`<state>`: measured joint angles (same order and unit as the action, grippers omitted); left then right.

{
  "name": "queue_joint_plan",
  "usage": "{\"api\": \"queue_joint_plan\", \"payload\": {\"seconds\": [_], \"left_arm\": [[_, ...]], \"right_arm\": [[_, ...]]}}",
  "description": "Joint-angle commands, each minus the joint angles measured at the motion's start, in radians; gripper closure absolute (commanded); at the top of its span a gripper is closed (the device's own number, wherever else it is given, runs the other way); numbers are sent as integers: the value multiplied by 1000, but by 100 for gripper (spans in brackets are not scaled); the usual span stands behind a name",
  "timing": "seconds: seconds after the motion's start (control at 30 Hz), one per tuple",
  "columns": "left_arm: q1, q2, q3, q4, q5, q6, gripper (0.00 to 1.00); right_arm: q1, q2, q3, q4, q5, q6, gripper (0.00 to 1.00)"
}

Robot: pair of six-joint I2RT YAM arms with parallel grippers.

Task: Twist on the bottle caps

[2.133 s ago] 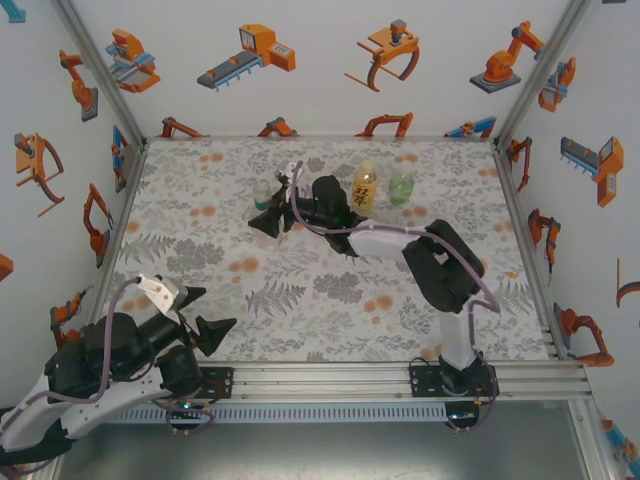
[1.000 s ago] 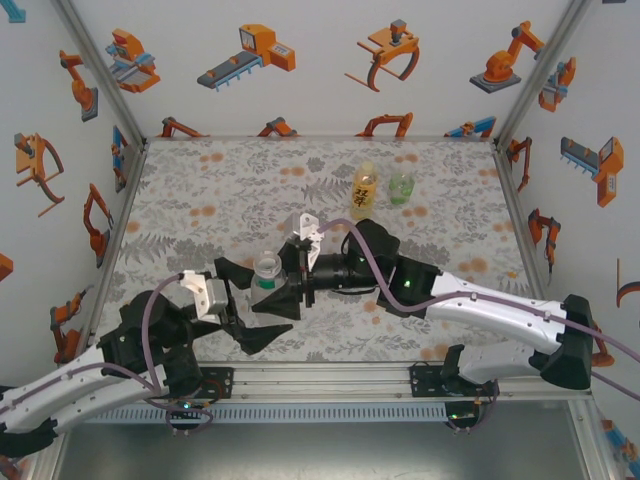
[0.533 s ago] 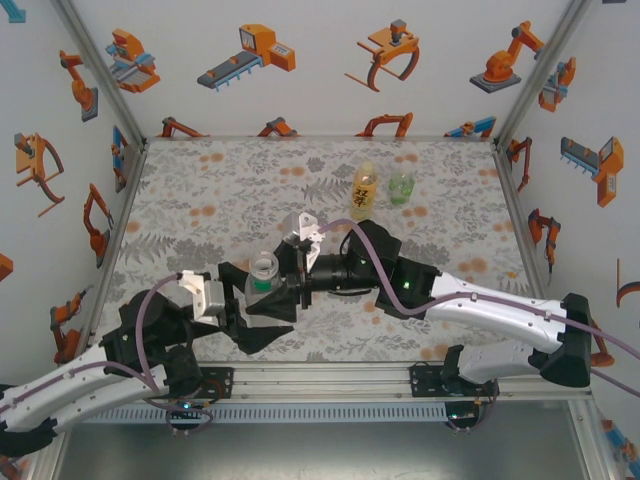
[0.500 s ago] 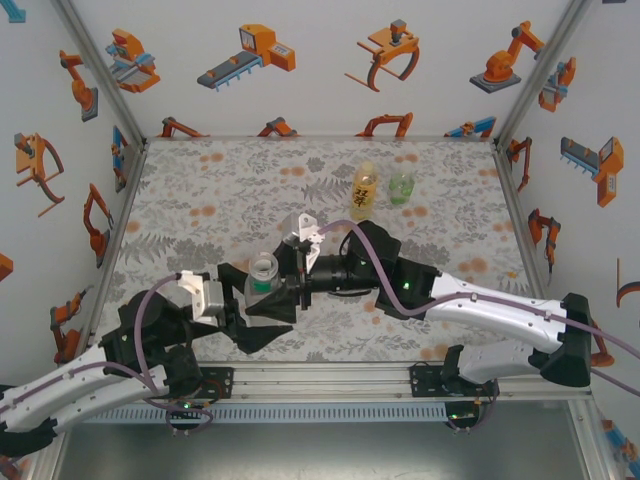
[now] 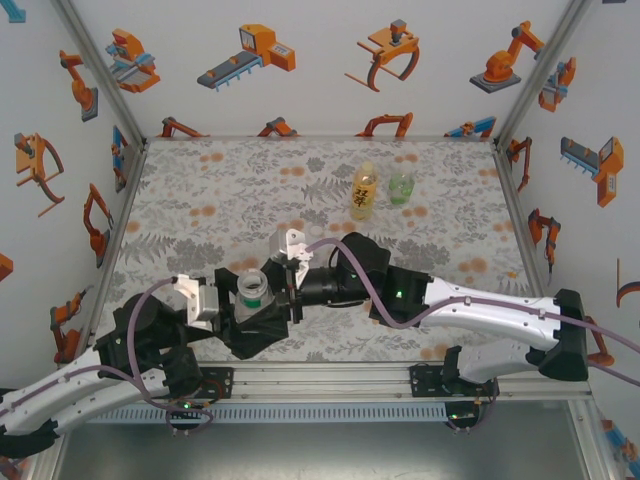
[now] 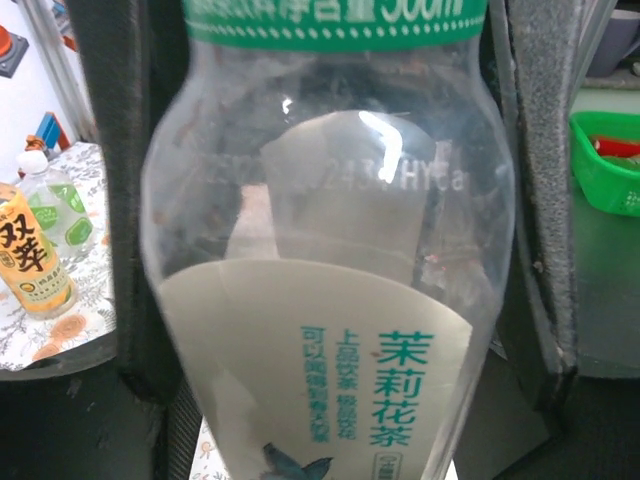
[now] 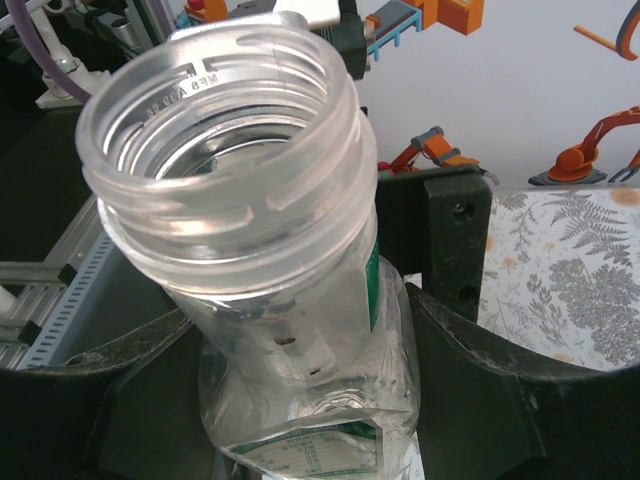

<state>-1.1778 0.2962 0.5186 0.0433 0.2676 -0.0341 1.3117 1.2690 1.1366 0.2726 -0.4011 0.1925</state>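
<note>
At the floral table's [image 5: 200, 200] near edge, the left gripper [image 6: 330, 250] flanked an uncapped, clear colourless plastic bottle [image 5: 252, 291]; whether its fingers pressed it was unclear. The right gripper [image 7: 300, 400] clamped the bottle. Far back stood an amber labelled bottle [image 5: 364, 190] and a short green bottle [image 5: 401, 186].

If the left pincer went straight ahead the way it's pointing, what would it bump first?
The clear bottle, I think. It sits right in front of the left pincer, between its fingers, with the right pincer holding it. Exact gap is hard to judge.
</note>
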Motion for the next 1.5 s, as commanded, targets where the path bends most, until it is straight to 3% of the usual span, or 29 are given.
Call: {"api": "queue_joint_plan", "payload": {"seconds": [0.0, 0.37, 0.57, 0.63, 0.83, 1.0, 1.1, 1.3, 1.47], "left_arm": [[-4, 10, 18, -2, 51, -9, 29], [-5, 8, 15, -11, 13, 5, 49], [-5, -2, 18, -31, -27, 14, 58], [-4, -4, 21, -46, -51, 16, 61], [-4, -8, 51, -128, -215, 19, 69], [-4, -16, 73, -206, -381, -6, 84], [-4, -33, 67, -225, -428, -18, 88], [-3, -42, 70, -284, -542, -102, 95], [-2, -88, 50, -290, -554, -144, 98]], "right_arm": [[6, -7, 45, 18, 52, -38, 60], [8, -47, 25, -9, 67, -51, 59], [8, -79, 7, -56, 123, -73, 34], [6, -96, 6, -90, 150, -88, 29], [5, -172, -19, -213, 319, -125, 26], [-18, -206, -27, -375, 540, -123, 24], [-83, -205, -57, -437, 633, -48, 24], [-278, -124, -93, -511, 616, 121, 29], [-397, 17, -44, -580, 596, 186, 33]]}}
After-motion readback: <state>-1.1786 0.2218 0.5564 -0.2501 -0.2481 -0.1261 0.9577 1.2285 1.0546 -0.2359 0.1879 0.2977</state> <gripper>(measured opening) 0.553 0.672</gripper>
